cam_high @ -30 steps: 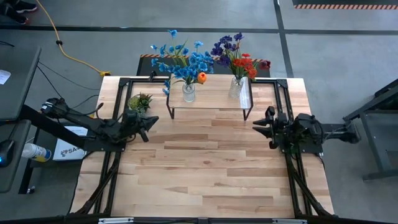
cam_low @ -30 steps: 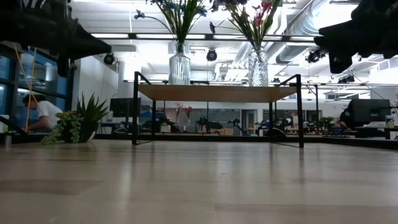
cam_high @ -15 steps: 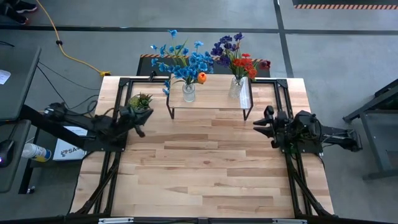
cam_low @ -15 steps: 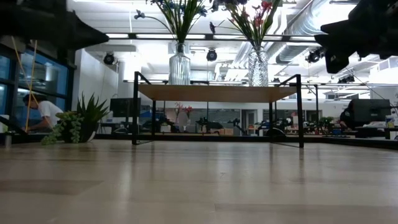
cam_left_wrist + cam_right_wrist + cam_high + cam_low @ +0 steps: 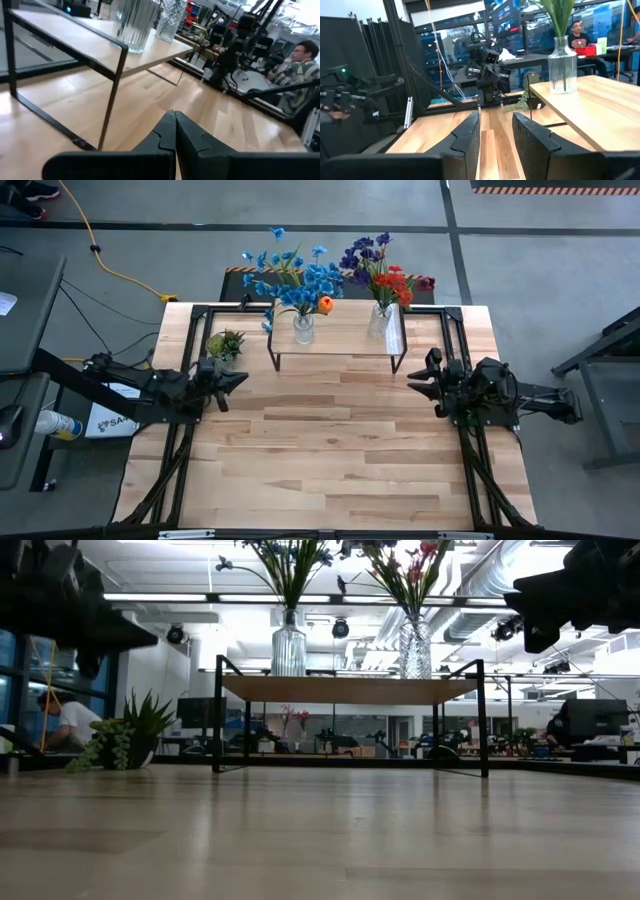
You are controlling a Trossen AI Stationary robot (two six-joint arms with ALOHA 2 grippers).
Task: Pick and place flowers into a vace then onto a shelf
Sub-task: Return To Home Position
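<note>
The plank table (image 5: 330, 460) carries everything; take the shelf (image 5: 340, 332) at its far edge as your landmark. Its long axis runs crosswise, from one arm's side to the other's. Both arms are held well above the table on the near side of the shelf, one off each end. The left gripper (image 5: 240, 377) is off the shelf's left front leg; its wrist view shows the fingers pressed together with nothing between them. The right gripper (image 5: 420, 375) is off the right front leg and looks slightly the nearer of the two, its fingers a narrow gap apart and empty. The flowers are on the shelf, stems upright. The blue bunch (image 5: 290, 275) with its one orange bloom stands in the ribbed vase (image 5: 303, 330) toward the shelf's left end. The red and purple bunch (image 5: 385, 270) stands in the cut-glass vase (image 5: 379, 322) toward the right end. A potted plant (image 5: 225, 343) sits just off the shelf's left end, close to the left gripper. By this layout the placing looks complete and only the retreat is left. The shelf lies off to the far side of both fingertips, so you should draw each arm straight away from it (the black legs are the nearest hazard).
</note>
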